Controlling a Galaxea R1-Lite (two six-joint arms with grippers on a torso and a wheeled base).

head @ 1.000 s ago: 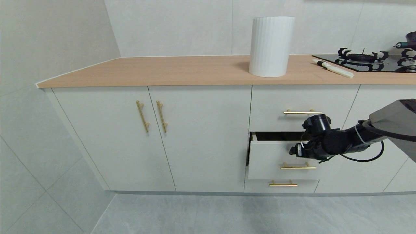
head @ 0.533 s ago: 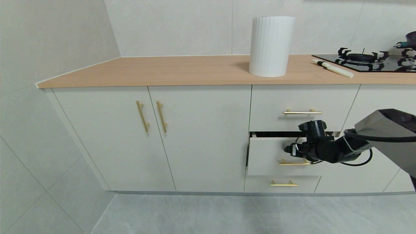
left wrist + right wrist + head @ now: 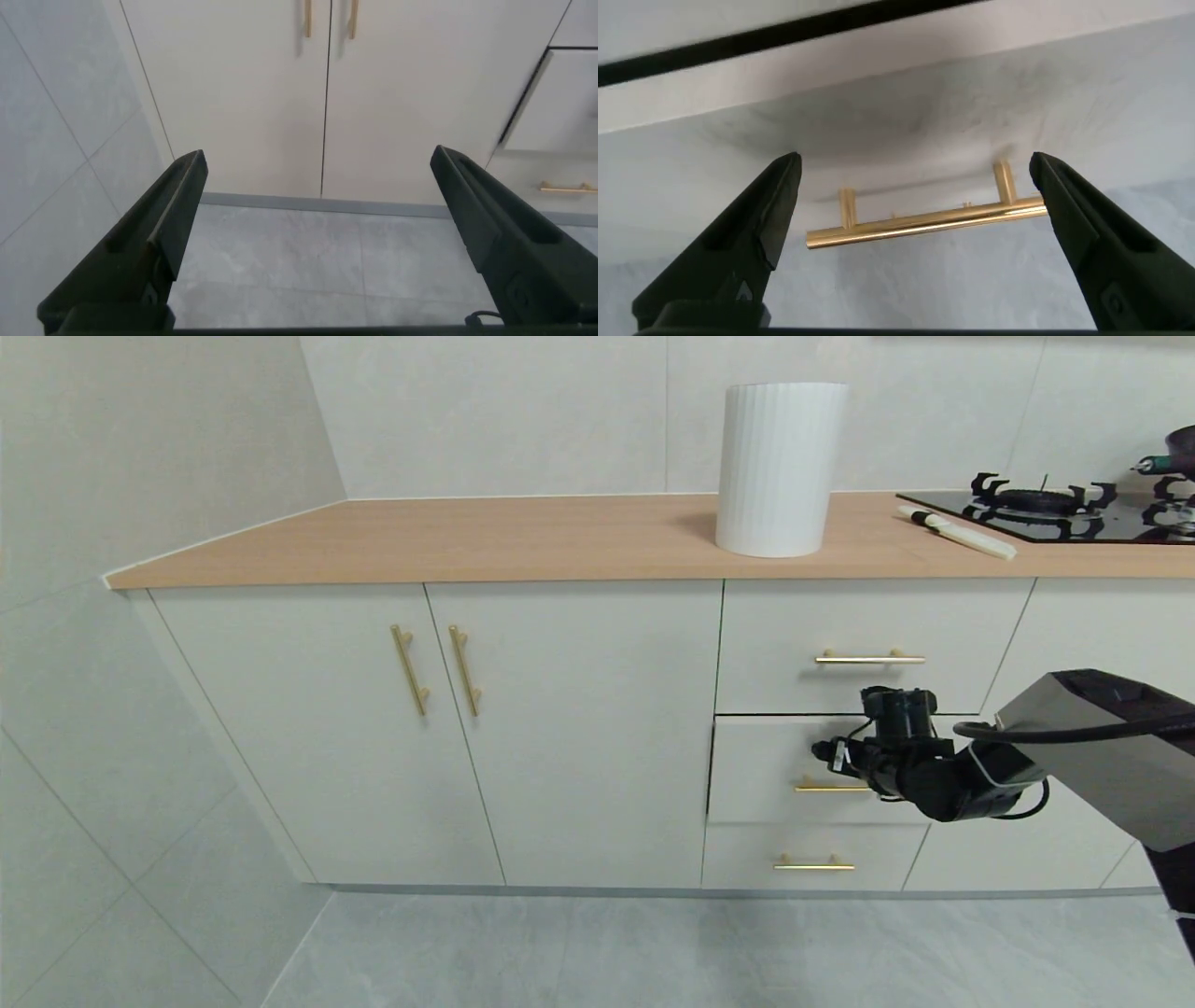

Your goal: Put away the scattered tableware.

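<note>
The middle drawer (image 3: 761,770) of the right-hand cabinet stands almost shut, with a thin dark gap down its left side. My right gripper (image 3: 834,755) is against the drawer front, just above the brass handle (image 3: 829,790). In the right wrist view the right gripper (image 3: 915,173) is open, its fingers (image 3: 775,219) wide apart, and the handle (image 3: 924,222) lies between them without contact. My left gripper (image 3: 316,163) is open and holds nothing, low over the floor facing the cabinet doors. A cream-handled utensil (image 3: 956,532) lies on the countertop by the stove.
A tall white ribbed cylinder (image 3: 780,471) stands on the wooden countertop (image 3: 485,537). A black gas hob (image 3: 1055,511) sits at the far right. Top drawer (image 3: 868,635) and bottom drawer (image 3: 812,866) are shut, as are the two doors (image 3: 439,728). Grey tiled floor lies in front.
The middle drawer was pulled out a second ago and has slid in until almost shut. My right gripper moved toward the cabinet with it.
</note>
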